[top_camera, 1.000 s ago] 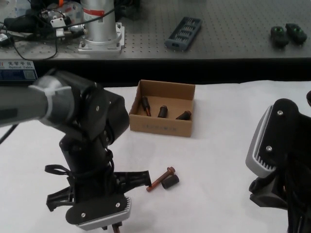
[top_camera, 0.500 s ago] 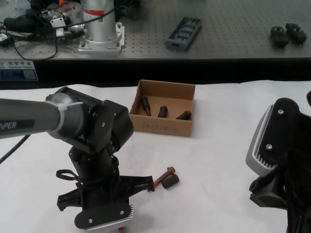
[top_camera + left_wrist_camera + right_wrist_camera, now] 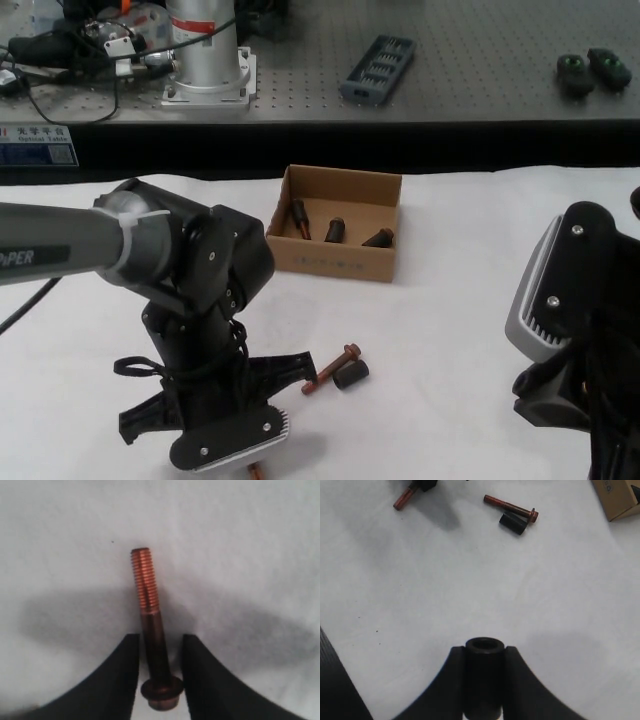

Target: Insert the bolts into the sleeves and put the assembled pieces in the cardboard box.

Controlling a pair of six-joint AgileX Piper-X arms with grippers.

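at about seven o'clock on the white cloth point(image 3: 450, 310), the left gripper point(image 3: 157, 645) is open around a copper-coloured threaded metal bolt point(image 3: 145, 580) just above its flanged head, with the threaded end pointing away from the fingers, which are not closed on the shank. toward the middle of the bench, a loose copper bolt point(image 3: 330, 368) and a short black sleeve point(image 3: 350, 374) are lying touching each other on the cloth, not yet joined. at twelve o'clock from that pair, well apart, the brown cardboard box point(image 3: 330, 262) is sitting open with three dark pieces point(image 3: 334, 229) inside. they are looking like finished assemblies, though that is hard to tell. at about four o'clock, the right gripper point(image 3: 484, 652) is clamping a black cylindrical sleeve point(image 3: 484, 670) between its fingers, bore facing outward.

judging from this, the job is sitting past the halfway mark: three pieces are boxed, one bolt-and-sleeve pair has only its sleeve held and is not yet inserted, and one more pair is waiting on the cloth to be picked up, assembled and dropped in the box.
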